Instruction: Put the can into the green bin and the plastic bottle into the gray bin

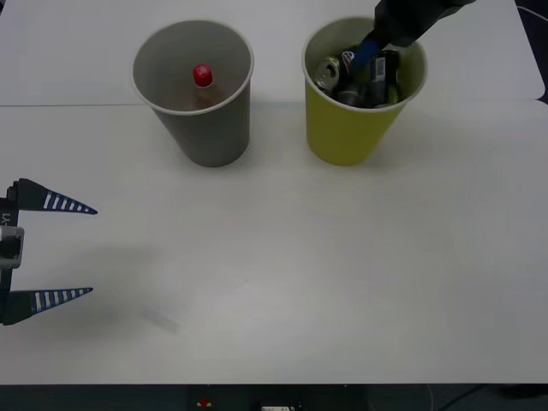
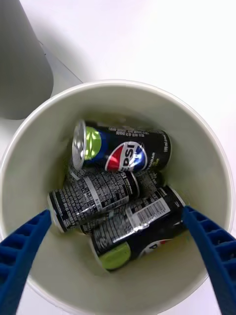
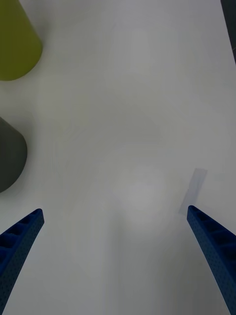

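Left gripper (image 1: 56, 250): lower left of frame, fingers spread, empty, idle. Right gripper (image 2: 118, 246): upper right, spread above green bin (image 1: 342, 128), apparently having released; can (image 2: 123, 147) lies inside. Plastic bottle (image 1: 203, 81): upright inside gray bin (image 1: 210, 128).

Left claw (image 3: 115, 246) spread wide over white table (image 3: 137, 123), green bin (image 3: 14, 44), gray bin (image 3: 10, 152)

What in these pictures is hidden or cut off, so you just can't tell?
- Plastic bottle, front view: the gray bin wall hides its lower body.
- Lowest cans, right wrist view: covered by the cans above in the green bin.
- Left gripper, front view: its arm is cut off by the edge.
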You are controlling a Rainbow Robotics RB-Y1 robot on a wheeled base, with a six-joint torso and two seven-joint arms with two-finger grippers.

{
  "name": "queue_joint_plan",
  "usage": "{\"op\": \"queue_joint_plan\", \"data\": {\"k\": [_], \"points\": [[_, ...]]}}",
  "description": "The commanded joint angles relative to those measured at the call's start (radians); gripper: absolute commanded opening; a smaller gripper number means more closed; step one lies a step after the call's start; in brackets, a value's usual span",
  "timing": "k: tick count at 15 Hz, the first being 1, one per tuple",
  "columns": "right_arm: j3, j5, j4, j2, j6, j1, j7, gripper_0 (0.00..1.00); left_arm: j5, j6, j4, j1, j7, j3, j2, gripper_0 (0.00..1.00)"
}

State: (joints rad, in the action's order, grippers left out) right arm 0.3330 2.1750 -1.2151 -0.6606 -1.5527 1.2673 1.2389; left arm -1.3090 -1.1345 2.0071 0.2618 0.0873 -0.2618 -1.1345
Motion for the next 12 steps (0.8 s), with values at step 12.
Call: {"op": "queue_joint_plan", "data": {"k": [12], "points": [[-0.358,-0.351,-0.396,-0.215,-0.018,-0.338,-0.220,1.00,0.000,0.000,0.000,0.000,0.000,0.000,0.000,1.00]]}}
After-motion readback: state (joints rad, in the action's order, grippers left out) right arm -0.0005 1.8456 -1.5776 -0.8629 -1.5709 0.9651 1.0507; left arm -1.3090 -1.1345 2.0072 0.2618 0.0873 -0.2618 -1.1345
